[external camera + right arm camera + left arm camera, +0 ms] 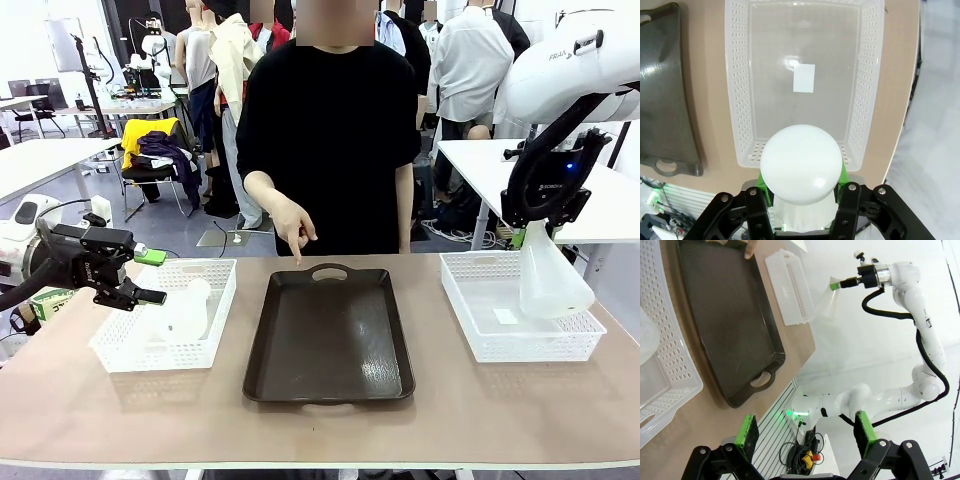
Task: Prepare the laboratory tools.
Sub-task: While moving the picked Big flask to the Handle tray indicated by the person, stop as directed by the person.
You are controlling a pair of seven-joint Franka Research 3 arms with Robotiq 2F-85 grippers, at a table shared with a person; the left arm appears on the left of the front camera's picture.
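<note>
1. The right gripper [541, 222] is pinching the narrow neck of the first flask [549, 275], its green pads pressing in on both sides.
2. The first flask is hanging neck-up and slightly tilted, its wide base lowermost, over the right basket [470, 335]. Whether the base is touching the basket cannot be told.
3. In the right wrist view, the round top end of the first flask [801, 170] is lying between the pads of the right gripper [802, 200] and is covering the near wall of the right basket [737, 100]. A white label [804, 78] is lying on the basket floor.
4. The left gripper [152, 277] is hovering with its fingers spread wide, just beside the outer wall of the left basket [112, 352] and gripping nothing.
5. The second flask [186, 310] is lying on its side inside the left basket.
6. The left wrist view is showing the left gripper [805, 432] spread apart above the table edge, with the left basket [670, 365] and the tray [725, 325] beyond.
7. The dark tray [330, 340] is sitting on the table [100, 420] between the two baskets.
8. The person's hand [292, 228] is pointing a finger down at the tray's far edge.
</note>
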